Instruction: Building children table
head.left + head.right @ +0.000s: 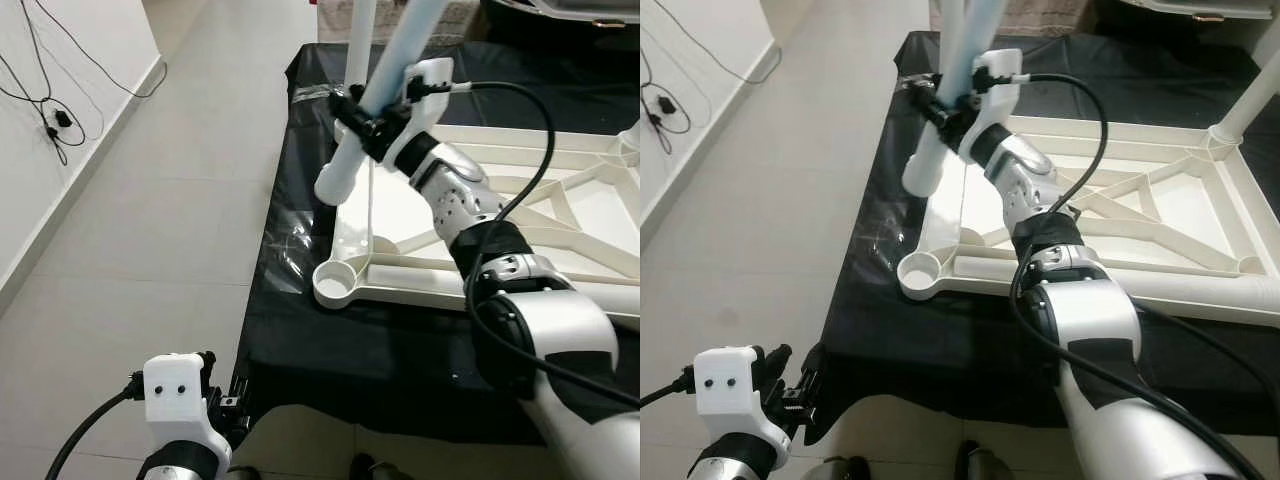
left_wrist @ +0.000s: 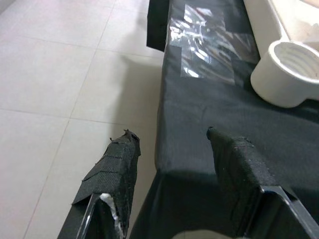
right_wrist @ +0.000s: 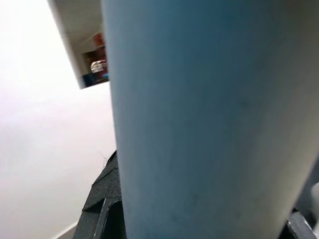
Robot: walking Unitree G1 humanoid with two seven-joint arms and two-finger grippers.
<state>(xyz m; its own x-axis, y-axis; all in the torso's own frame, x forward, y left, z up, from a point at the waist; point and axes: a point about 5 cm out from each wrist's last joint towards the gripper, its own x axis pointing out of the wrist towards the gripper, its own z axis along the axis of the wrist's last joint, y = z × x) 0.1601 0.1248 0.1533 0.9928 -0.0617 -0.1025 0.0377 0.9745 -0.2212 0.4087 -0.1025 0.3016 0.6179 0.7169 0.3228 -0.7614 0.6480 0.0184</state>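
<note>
Left end effector [image 2: 172, 164] gapes empty; right end effector [image 1: 368, 112] clamps table leg [image 1: 385, 85], top cropped.

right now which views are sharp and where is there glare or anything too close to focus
Left eye view: sharp, evenly lit, with the table leg in the right claw. Left wrist view: sharp, with bright glare off the clear tape on the black cloth; the left claw is open. Right wrist view: the leg sits too close, a soft pale blur.
</note>
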